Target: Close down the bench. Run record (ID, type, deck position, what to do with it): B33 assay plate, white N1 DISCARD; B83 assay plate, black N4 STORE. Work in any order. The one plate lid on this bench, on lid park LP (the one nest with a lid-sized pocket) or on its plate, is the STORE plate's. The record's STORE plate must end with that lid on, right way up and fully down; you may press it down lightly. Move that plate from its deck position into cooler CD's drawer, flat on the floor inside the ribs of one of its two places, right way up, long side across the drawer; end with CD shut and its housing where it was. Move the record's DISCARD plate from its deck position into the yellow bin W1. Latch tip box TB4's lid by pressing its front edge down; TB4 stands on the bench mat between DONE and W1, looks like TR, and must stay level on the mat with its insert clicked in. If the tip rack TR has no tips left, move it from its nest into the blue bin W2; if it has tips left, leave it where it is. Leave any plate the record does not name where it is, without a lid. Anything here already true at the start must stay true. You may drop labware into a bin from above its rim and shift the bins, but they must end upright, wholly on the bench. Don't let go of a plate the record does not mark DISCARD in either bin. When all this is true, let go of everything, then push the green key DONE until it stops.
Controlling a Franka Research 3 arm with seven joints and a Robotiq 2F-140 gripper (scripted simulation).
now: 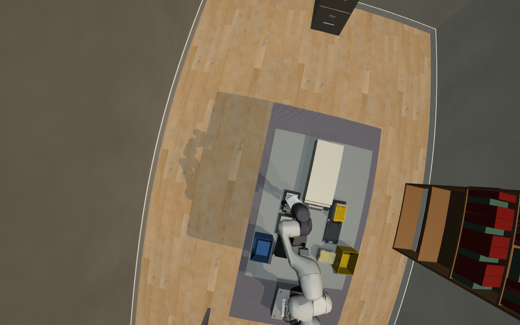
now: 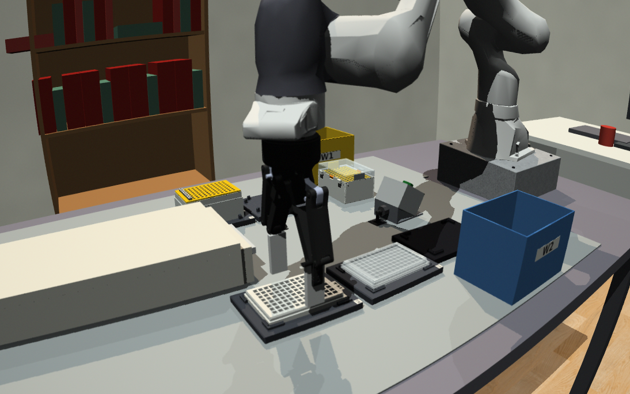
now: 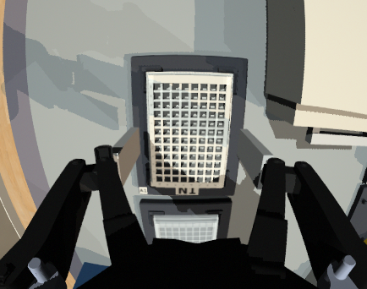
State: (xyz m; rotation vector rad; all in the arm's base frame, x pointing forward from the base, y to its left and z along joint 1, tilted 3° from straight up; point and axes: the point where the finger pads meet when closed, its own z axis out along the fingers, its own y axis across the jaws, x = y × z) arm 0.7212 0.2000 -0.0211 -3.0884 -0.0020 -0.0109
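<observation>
The white assay plate (image 2: pixel 285 296) sits in its dark nest marked N1 (image 3: pixel 186 191), in front of the cream cooler CD (image 2: pixel 102 266). My gripper (image 2: pixel 296 284) is open and empty, low over this plate. In the wrist view the gripper (image 3: pixel 189 160) has one finger on each long side of the white plate (image 3: pixel 189 129), near the labelled end, and they do not touch it. A black plate (image 1: pixel 332 231) lies in a nest next to the yellow-topped tip rack TR (image 2: pixel 208 192). In the side view the arm mostly hides it. A clear gridded piece (image 2: pixel 384 264) lies on the neighbouring nest.
The blue bin W2 (image 2: pixel 515 242) stands at the right front. The yellow bin W1 (image 2: pixel 335 144) is behind tip box TB4 (image 2: pixel 345 178), which has a clear lid. The grey DONE key block (image 2: pixel 398 198) is beside it. A flat black nest (image 2: pixel 427 237) lies near W2.
</observation>
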